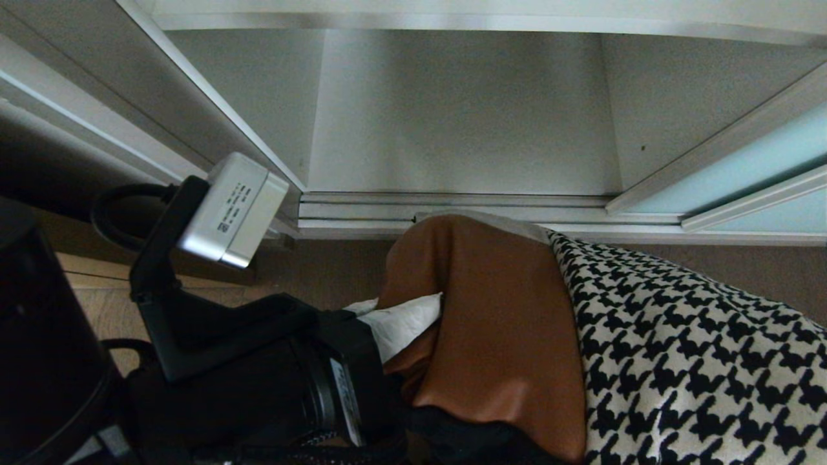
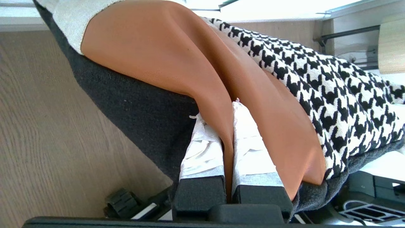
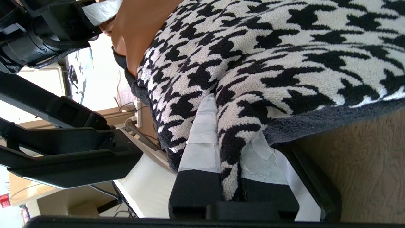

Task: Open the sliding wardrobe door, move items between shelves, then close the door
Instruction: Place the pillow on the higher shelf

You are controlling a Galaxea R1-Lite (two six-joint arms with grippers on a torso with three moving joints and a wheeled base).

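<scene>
The patchwork cushion hangs between both grippers just in front of the open wardrobe. My left gripper is shut on a fold of its rust-brown panel, and the taped fingers show in the head view at the cushion's left edge. My right gripper is shut on a fold of the houndstooth panel; it is out of sight in the head view. The white bottom shelf lies bare beyond the cushion. The aqua sliding wardrobe door stands pushed to the right.
Silver floor tracks run along the wardrobe's front edge, just past the cushion's top. A white side wall bounds the opening on the left. Wooden floor lies below. My left arm's camera housing sits near the left wall.
</scene>
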